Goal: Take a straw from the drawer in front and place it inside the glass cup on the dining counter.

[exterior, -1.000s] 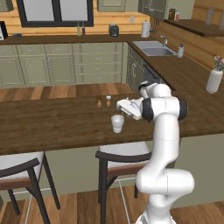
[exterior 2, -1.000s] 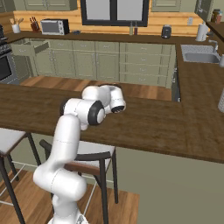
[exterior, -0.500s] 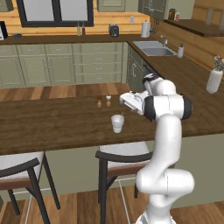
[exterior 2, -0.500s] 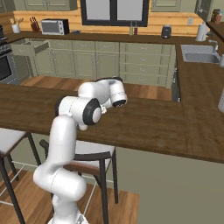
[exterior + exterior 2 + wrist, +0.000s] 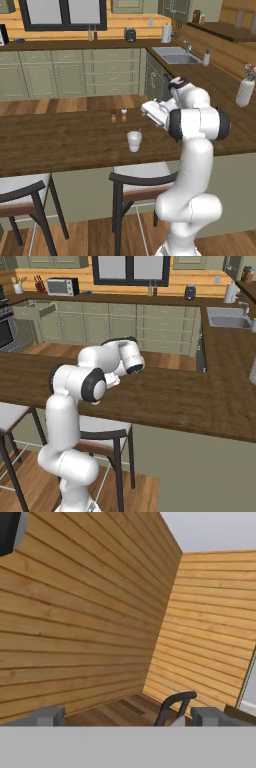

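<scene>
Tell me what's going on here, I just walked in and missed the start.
A white robot arm is raised over the dining counter, its hand open and holding nothing. A glass cup stands on the counter with a thin straw apparently poking above its rim, beside two small shakers. The hand is lifted clear of the cup.

The arm's hand [image 5: 156,113] has swung up, away from the glass cup [image 5: 134,141].

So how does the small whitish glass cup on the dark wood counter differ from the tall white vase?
The small whitish translucent glass cup is short and wide-mouthed; the tall white vase is taller and narrows to a neck. The vase holds flowers; what the cup holds is unclear. Cup is mid-counter, vase far right. Both are pale and upright on the dark brown wood counter.
</scene>
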### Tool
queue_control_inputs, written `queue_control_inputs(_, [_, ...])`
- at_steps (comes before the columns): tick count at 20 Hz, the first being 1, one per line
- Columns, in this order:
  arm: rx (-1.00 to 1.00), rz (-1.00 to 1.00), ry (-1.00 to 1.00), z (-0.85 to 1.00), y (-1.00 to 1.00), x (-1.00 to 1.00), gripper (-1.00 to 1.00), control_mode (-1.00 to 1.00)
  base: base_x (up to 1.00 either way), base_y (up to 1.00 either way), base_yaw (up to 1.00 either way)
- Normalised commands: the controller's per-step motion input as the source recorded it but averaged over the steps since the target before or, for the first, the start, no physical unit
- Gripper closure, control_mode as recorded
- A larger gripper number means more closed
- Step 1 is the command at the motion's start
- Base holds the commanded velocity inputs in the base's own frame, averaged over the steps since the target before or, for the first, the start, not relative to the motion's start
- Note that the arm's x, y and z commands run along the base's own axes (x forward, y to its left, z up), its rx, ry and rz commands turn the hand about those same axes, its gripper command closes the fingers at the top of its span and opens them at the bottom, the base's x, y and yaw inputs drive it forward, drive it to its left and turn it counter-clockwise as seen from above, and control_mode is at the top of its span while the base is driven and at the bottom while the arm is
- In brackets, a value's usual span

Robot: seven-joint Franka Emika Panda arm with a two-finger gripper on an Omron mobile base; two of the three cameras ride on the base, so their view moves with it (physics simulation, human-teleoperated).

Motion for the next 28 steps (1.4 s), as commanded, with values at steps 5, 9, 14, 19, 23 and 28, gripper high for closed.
queue_control_inputs(5, [0.0, 0.0, -0.05, 0.2, 0.0, -0.43, -1.0, -1.0, 0.0, 0.0, 0.0])
queue_control_inputs(9, [0.0, 0.0, 0.0, 0.01, 0.0, -0.04, -1.0, -1.0, 0.0, 0.0, 0.0])
queue_control_inputs(14, [0.0, 0.0, 0.0, 0.0, 0.0, 0.0, -1.0, -1.0, 0.0, 0.0, 0.0])
queue_control_inputs(19, [0.0, 0.0, 0.0, 0.0, 0.0, 0.0, -1.0, -1.0, 0.0, 0.0, 0.0])
queue_control_inputs(23, [0.0, 0.0, 0.0, 0.0, 0.0, 0.0, -1.0, -1.0, 0.0, 0.0, 0.0])
queue_control_inputs(28, [-0.01, 0.0, -0.04, 0.0, 0.07, -0.2, -1.0, -1.0, 0.0, 0.0, 0.0])
